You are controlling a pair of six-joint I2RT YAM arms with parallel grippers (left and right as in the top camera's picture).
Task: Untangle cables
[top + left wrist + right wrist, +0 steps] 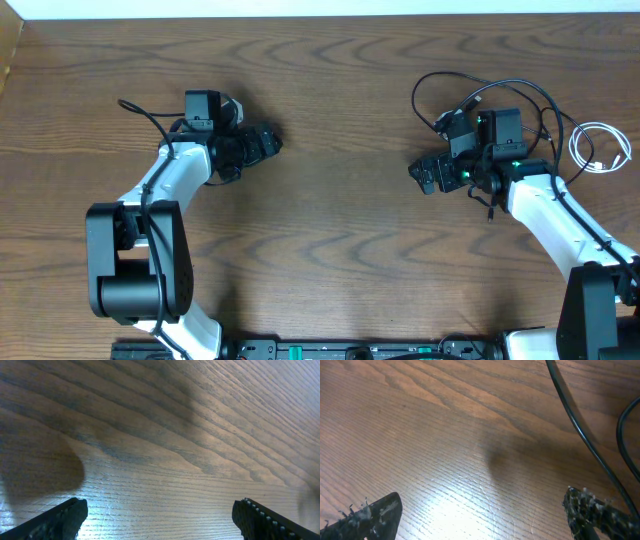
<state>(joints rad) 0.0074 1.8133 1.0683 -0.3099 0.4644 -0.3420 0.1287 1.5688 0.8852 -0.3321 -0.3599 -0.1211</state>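
While the white cord (575,148) lies coiled out at the far right edge of the table (340,80), with a black cord lying across it, the black cords (415,100) are what you've got left: they sprawl in loose loops at the top right, running around and behind your right arm (545,205), and from overhead I can't tell you how many times they cross, because the arm hides part of the bundle. So call it partly done, by my reading: white one coiled, black pair yet to be pulled apart and laid out. Now the claws. Your right claw (418,172) hangs just beside the near end of those loops, pointing toward the middle of the table, jaws spread as wide as they go and nothing between them; its own camera shows bare wood under the fingertips (387,510), with a black strand sweeping past the upper right corner, close to the right-hand finger but not inside the gap. Your left claw (272,140) is way over on the other side, well apart from any cord, also gaping fully and holding nothing; its camera sees only wood grain between the two fingers (75,512). If you want my judgement, the right claw is the one placed to take a black strand, though you'd need to turn it back toward the loops first.
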